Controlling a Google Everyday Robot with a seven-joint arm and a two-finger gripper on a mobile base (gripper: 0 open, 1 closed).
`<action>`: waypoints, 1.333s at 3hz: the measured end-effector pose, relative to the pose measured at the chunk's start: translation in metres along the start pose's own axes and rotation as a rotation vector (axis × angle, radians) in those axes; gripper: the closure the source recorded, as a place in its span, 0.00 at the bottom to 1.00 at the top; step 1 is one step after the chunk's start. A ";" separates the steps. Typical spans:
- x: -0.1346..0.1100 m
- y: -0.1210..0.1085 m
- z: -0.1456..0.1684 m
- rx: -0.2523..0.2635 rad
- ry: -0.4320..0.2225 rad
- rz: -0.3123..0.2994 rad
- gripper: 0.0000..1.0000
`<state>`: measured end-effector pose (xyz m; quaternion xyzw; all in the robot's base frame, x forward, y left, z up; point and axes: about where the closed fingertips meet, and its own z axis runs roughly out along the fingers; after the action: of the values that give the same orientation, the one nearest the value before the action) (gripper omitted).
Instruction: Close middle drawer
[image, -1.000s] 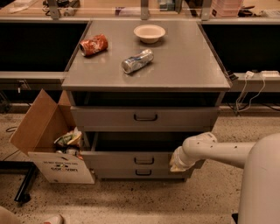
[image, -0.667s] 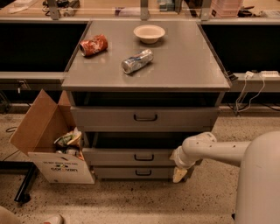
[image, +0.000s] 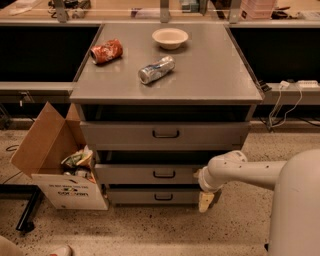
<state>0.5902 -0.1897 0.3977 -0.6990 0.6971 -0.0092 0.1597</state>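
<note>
As the white arm (image: 250, 172) reaches in from the lower right, the gripper (image: 205, 201) hangs low at the right end of the cabinet front, pointing down beside the lowest drawer (image: 155, 196), just under the middle drawer's right corner. That gripper is wide open. The middle drawer (image: 130, 174) sits second in the stack, its grey front facing us with the small dark loop handle (image: 164, 174) at centre and a dark band of shadow above it. It looks close to home, its front a touch wider than the lowest one, but how flush it sits I can't call. Above it, the top drawer (image: 120, 134) shows its taller front, with a shadowed gap under the cabinet top (image: 210, 75). Up there lie a crushed red can (image: 106, 51) at the left, a silver can (image: 156, 69) on its side near the middle, and a pale bowl (image: 170, 37) further back. Down on the speckled floor (image: 150, 230), an open cardboard box (image: 45, 150) full of rubbish stands right against the cabinet's left side.
</note>
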 end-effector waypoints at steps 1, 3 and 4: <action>0.000 -0.002 0.000 0.002 -0.001 0.003 0.00; 0.003 -0.009 -0.011 0.021 -0.019 0.019 0.00; 0.002 -0.004 -0.018 0.020 -0.024 0.019 0.00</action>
<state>0.5896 -0.1951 0.4150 -0.6906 0.7017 -0.0061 0.1752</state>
